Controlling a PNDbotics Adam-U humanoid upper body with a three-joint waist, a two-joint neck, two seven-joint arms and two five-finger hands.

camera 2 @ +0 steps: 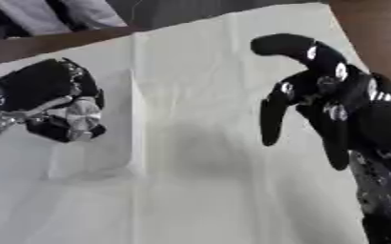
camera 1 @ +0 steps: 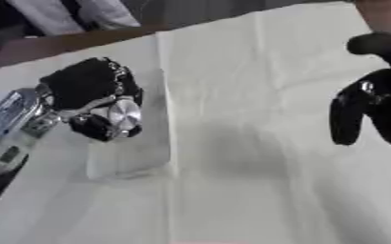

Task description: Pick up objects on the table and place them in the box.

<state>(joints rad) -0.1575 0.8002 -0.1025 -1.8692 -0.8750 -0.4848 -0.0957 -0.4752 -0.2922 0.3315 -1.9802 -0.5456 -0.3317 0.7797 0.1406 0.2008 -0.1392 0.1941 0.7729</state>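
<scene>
My left hand [camera 1: 90,97] comes in from the left and hovers over a clear, pale rectangular container [camera 1: 132,157] lying on the white cloth. Its fingers are curled in, and a silver cylinder shows in its grasp, its round end facing the camera. My right hand [camera 2: 332,102] hangs at the right above the cloth, open, with the thumb raised and the fingers pointing down and nothing in them. A brown surface [camera 2: 367,28], the bare table top, fills the upper right corner behind the right hand. No loose object shows on the table.
The white cloth [camera 1: 249,143] covers the table and carries a fold line down its middle. The table's brown far edge [camera 1: 74,43] runs askew across the upper left. A person in pale clothing stands beyond it.
</scene>
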